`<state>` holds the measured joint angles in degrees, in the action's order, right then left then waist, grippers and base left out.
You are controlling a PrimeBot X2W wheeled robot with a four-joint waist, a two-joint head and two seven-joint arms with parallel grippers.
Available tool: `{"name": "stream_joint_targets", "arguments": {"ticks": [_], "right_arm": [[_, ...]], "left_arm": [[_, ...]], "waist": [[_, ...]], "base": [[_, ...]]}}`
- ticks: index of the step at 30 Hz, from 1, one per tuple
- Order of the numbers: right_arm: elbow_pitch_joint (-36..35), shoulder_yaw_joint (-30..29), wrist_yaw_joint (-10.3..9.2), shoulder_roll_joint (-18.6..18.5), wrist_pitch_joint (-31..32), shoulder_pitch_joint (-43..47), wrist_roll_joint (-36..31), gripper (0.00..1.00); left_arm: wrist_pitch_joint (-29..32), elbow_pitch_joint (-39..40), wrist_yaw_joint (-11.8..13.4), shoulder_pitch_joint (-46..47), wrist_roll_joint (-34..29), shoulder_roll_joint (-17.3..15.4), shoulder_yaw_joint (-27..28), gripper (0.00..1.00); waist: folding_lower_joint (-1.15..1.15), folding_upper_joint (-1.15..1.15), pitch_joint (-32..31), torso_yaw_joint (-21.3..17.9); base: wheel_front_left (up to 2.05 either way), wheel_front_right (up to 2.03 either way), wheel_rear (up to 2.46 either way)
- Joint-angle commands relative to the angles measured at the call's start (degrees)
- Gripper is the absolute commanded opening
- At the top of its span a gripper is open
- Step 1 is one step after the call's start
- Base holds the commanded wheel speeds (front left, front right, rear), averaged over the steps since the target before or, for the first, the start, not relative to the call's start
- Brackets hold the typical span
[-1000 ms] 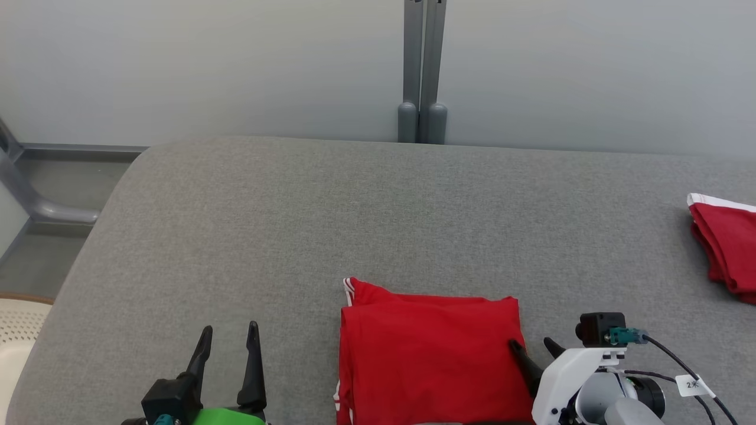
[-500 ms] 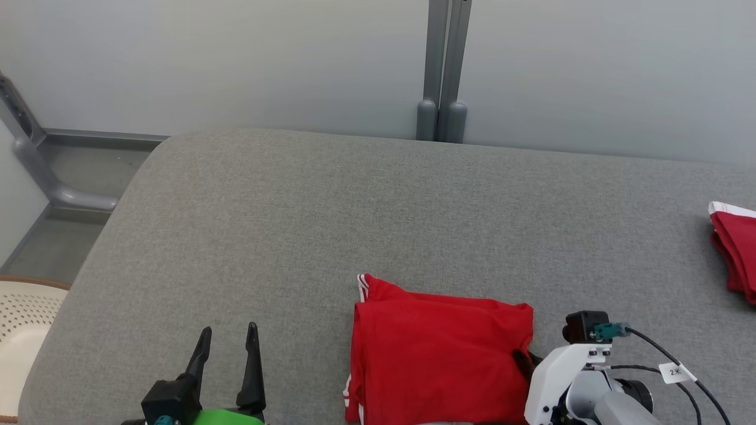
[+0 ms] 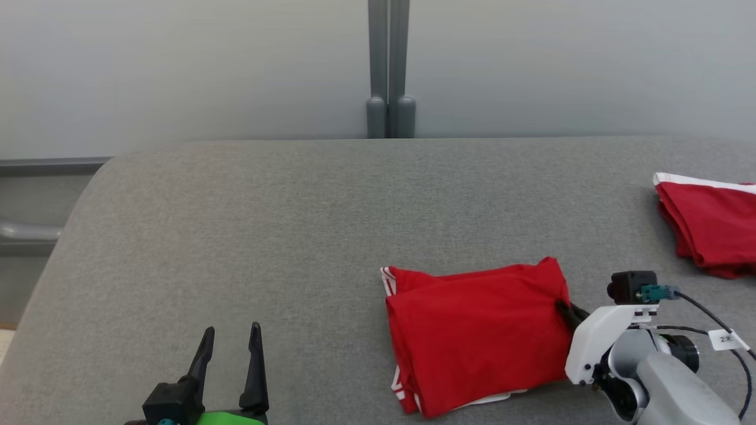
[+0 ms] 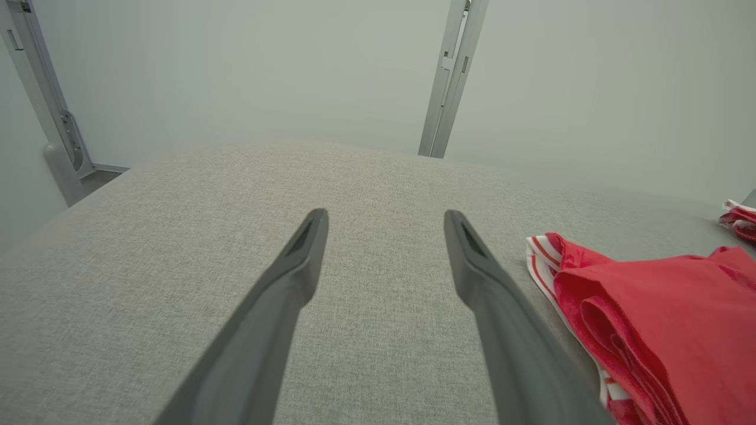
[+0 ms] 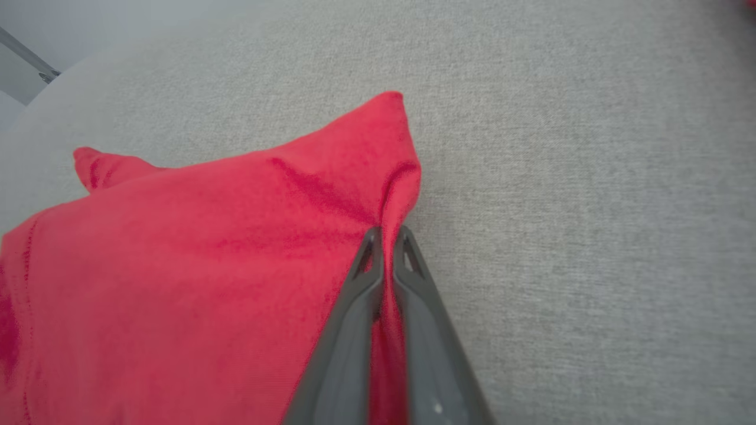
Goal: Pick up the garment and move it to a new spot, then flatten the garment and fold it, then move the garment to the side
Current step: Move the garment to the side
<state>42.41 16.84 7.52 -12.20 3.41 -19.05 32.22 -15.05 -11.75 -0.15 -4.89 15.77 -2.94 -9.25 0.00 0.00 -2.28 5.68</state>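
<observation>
Nearest, at the left, the left hand (image 3: 231, 330) is idling over bare grey tabletop (image 3: 266, 224), its fingers spread wide and holding nothing. To the right, the right hand (image 5: 388, 236), whose fingers were standing apart at the folded red garment (image 3: 478, 336) a second ago, is now pinching the garment's right edge with both fingers pressed together on the cloth. The fabric is puckering at the pinch, the far right corner is peaking, and white-striped layers are showing at the near edge. The garment is lying on the near right part of the tabletop, already folded, so the last step, moving it aside, appears to be starting. With only one edge gripped, the fold is at risk of loosening. Farther off at the right edge, a second red garment (image 3: 709, 224) is lying well apart.
</observation>
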Motion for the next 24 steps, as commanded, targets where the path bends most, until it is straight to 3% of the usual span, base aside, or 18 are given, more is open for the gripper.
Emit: {"name": "stream_joint_targets", "arguments": {"ticks": [1,7,13,19,24], "right_arm": [[-0.63,-0.61,-0.06,-1.25,-0.08,-0.93,0.33,0.0],[-3.56,-3.77,-0.06,-4.94,0.88,-2.08,-0.13,0.0],[-7.12,-6.85,-0.06,-5.36,1.68,-3.43,-1.03,0.0],[-9.44,-8.65,-0.05,-3.57,1.33,-4.65,-2.15,0.0],[-10.67,-8.8,-0.04,-2.18,1.21,-5.63,-3.03,0.0]], "left_arm": [[-0.16,0.29,0.26,-0.35,0.69,0.03,0.03,1.0],[-0.16,1.03,0.73,1.08,0.96,0.01,-1.14,1.0],[-0.15,1.41,0.89,3.64,-0.05,-0.01,-1.63,1.0],[-0.16,0.6,0.18,6.18,-0.97,-0.04,-2.14,1.0],[-0.15,-0.18,-0.19,6.84,-1.4,-0.06,-2.28,1.0]], "waist": [[0.0,0.0,0.89,-5.51],[0.0,0.0,2.8,-14.59],[0.0,0.0,6.19,-23.19],[0.0,0.0,8.02,-26.94],[0.0,0.0,8.0,-26.59]], "base": [[0.0,0.0,0.0],[0.0,0.0,0.0],[0.0,0.0,0.0],[0.0,0.0,0.0],[0.0,0.0,0.0]]}}
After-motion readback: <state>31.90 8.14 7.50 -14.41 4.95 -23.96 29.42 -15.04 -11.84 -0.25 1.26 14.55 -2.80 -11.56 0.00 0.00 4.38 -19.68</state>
